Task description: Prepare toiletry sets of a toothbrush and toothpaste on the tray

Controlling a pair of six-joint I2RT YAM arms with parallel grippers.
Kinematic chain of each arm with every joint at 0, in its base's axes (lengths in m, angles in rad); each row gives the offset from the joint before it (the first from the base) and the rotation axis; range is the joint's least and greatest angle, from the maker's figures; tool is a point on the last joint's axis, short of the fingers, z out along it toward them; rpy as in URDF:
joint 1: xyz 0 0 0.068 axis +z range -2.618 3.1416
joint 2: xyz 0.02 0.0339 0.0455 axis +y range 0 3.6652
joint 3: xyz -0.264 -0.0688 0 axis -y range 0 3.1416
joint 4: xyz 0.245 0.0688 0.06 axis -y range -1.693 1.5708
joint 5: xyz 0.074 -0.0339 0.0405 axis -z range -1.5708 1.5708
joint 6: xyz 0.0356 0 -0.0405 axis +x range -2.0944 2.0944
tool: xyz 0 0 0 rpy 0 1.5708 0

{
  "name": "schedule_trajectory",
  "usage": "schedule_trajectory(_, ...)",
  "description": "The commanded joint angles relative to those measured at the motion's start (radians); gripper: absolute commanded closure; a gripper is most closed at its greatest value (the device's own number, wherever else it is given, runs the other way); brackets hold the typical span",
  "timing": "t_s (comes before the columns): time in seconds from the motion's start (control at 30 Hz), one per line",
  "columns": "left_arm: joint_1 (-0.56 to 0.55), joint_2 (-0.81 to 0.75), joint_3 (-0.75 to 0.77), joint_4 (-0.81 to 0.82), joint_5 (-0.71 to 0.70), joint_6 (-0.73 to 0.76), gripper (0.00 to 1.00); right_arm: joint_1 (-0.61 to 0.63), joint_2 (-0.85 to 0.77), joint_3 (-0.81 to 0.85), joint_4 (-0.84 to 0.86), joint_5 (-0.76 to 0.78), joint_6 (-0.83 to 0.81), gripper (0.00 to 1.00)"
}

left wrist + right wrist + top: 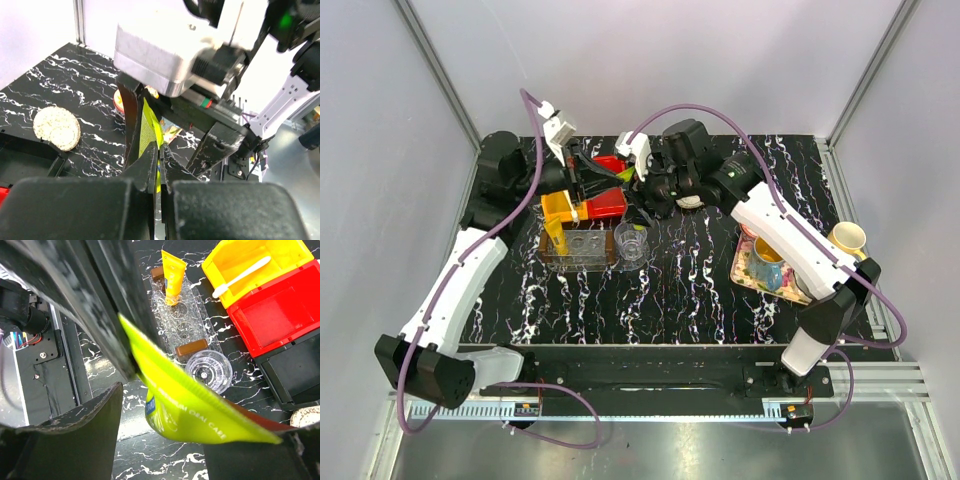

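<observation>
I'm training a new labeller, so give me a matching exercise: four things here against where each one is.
Things: 1 toothbrush; 2 yellow toothpaste; 3 green toothpaste; 4 clear cup.
Places: A standing in the clear tray; B pinched in the fingers of the left gripper; C on the table beside the tray; D lying in the yellow bin.
Pairs: 1-D, 2-A, 3-B, 4-C.
</observation>
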Motion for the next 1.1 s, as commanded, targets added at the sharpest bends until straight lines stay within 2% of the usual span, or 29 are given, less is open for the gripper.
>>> schedule_trajectory(0.0,0.04,-0.055,0.012,0.2,0.069,-0.137,1.0,-0.003,-0.04,-0.007,0.052,-0.016,0.009,0.36)
schedule_trajectory(0.2,0.073,-0.073,-0.019,0.285,0.094,-0.217,1.0,-0.007,-0.04,-0.012,0.057,-0.026,0.015,0.4)
schedule_trajectory(0.3,0.079,-0.079,-0.026,0.286,0.102,-0.22,1.0,-0.008,-0.043,-0.007,0.06,-0.027,0.018,0.46)
schedule_trajectory(0.43,0.086,-0.088,-0.049,0.292,0.108,-0.223,1.0,-0.008,-0.043,0.002,0.058,-0.027,0.017,0.69)
schedule_trajectory(0.47,0.089,-0.093,-0.051,0.292,0.111,-0.223,1.0,-0.011,-0.045,0.002,0.054,-0.027,0.014,0.78)
schedule_trajectory(0.6,0.106,-0.099,-0.052,0.254,0.122,-0.184,1.0,-0.013,-0.051,-0.007,0.05,-0.024,0.01,0.89)
schedule_trajectory(0.67,0.106,-0.101,-0.052,0.233,0.122,-0.162,1.0,-0.013,-0.051,-0.009,0.05,-0.018,0.01,0.91)
schedule_trajectory(0.8,0.106,-0.101,-0.06,0.225,0.126,-0.156,0.74,-0.013,-0.042,-0.006,0.047,-0.007,0.012,0.94)
schedule_trajectory(0.83,0.108,-0.099,-0.062,0.225,0.125,-0.159,0.64,-0.013,-0.042,-0.003,0.047,-0.007,0.012,0.94)
schedule_trajectory(0.87,0.106,-0.099,-0.06,0.225,0.122,-0.16,0.59,-0.013,-0.037,-0.001,0.047,-0.009,0.014,0.95)
schedule_trajectory(0.93,0.105,-0.093,-0.06,0.229,0.112,-0.168,0.52,-0.013,-0.031,0.007,0.049,-0.009,0.018,0.95)
schedule_trajectory(1.07,0.096,-0.078,-0.062,0.239,0.092,-0.17,0.49,-0.013,-0.017,0.017,0.049,-0.007,0.033,0.96)
